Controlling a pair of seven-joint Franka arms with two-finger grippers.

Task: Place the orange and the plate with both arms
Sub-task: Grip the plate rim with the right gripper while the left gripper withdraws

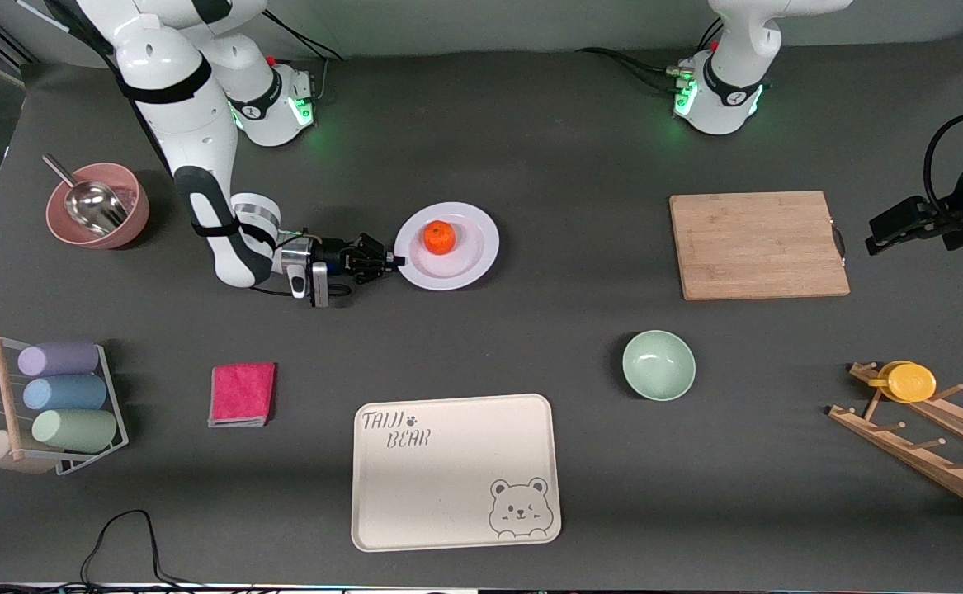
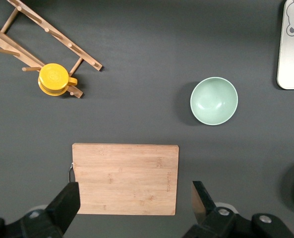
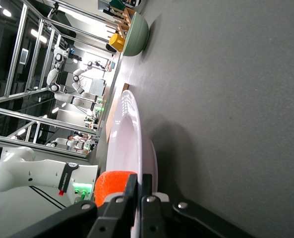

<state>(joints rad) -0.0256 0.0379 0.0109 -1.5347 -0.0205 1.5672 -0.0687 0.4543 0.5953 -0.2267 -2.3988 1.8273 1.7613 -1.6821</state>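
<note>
The orange (image 1: 440,237) sits on the white plate (image 1: 473,256), which lies on the dark table (image 1: 564,148) between the pink bowl (image 1: 130,223) and the cutting board (image 1: 757,245). The right gripper (image 1: 396,261) lies low at the plate's edge toward the right arm's end, its fingers (image 3: 137,191) pinched on the rim. The left gripper (image 2: 134,203) waits in the air over the board near the left arm's end, fingers (image 2: 67,203) spread wide and holding nothing. Nearer the camera lies a cream tray (image 1: 448,503) printed "TAIJI BEAR" with a bear face, with a green bowl (image 1: 658,365) beside it, a pink cloth (image 1: 242,393), a rack of pastel cups (image 1: 60,396), and a wooden rack (image 1: 927,445) bearing a yellow cup (image 1: 908,381).
</note>
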